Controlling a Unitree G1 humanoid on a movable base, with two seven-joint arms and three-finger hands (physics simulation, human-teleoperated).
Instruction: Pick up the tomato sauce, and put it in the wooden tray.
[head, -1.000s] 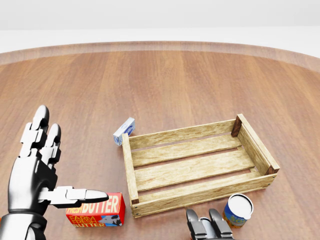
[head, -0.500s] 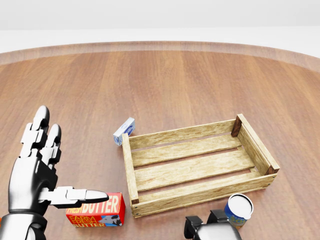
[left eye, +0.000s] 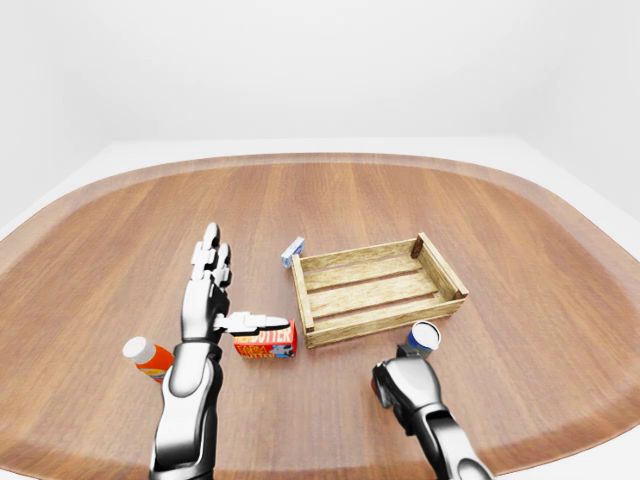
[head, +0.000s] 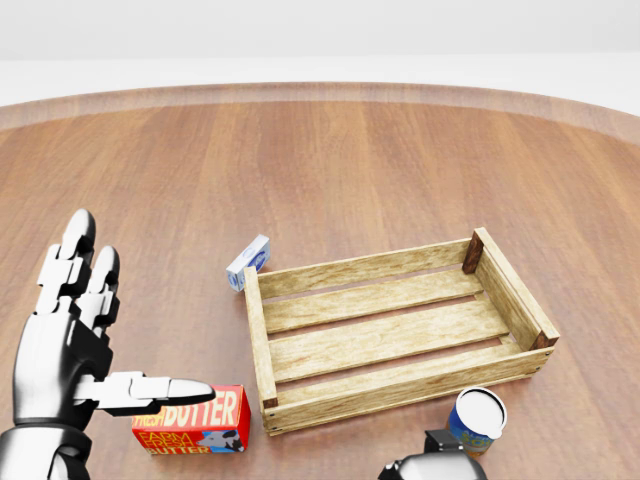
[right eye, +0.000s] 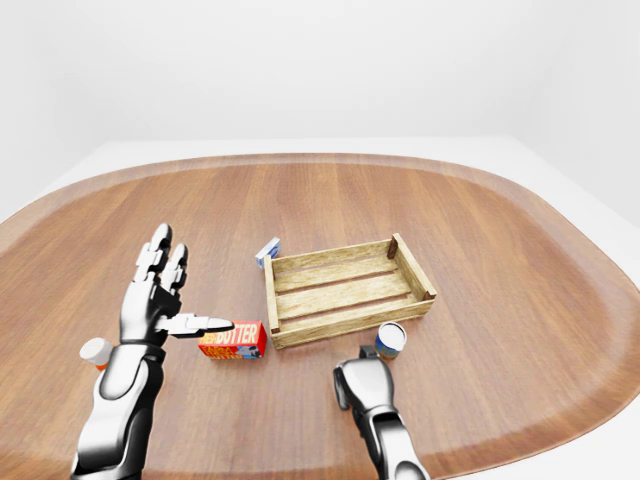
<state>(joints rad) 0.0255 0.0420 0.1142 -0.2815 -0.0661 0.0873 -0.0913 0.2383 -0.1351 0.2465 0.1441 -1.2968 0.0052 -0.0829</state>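
Left-eye view: tomato sauce can (left eye: 424, 337) stands upright on the table (left eye: 520, 260), just outside the wooden tray (left eye: 377, 289), mostly hidden by the right hand. Right hand (left eye: 405, 383) sits at the can, back of the hand to the camera; fingers hidden, so cannot tell whether spread or curled. Already on the can, by my reading.

Left hand (head: 70, 340) held up, fingers spread, thumb out over the butter box (head: 194, 420); grips nothing.

Risks: a blind grip could knock the can over and send it rolling; a lift too low could clip the tray's near rail. A small blue-and-white carton (head: 247, 262) lies at the tray's 10 o'clock corner, an orange bottle (left eye: 146, 357) off at the far left.

Surface: smooth polished wood, rounded edge, no lip. Room: plain white, featureless.
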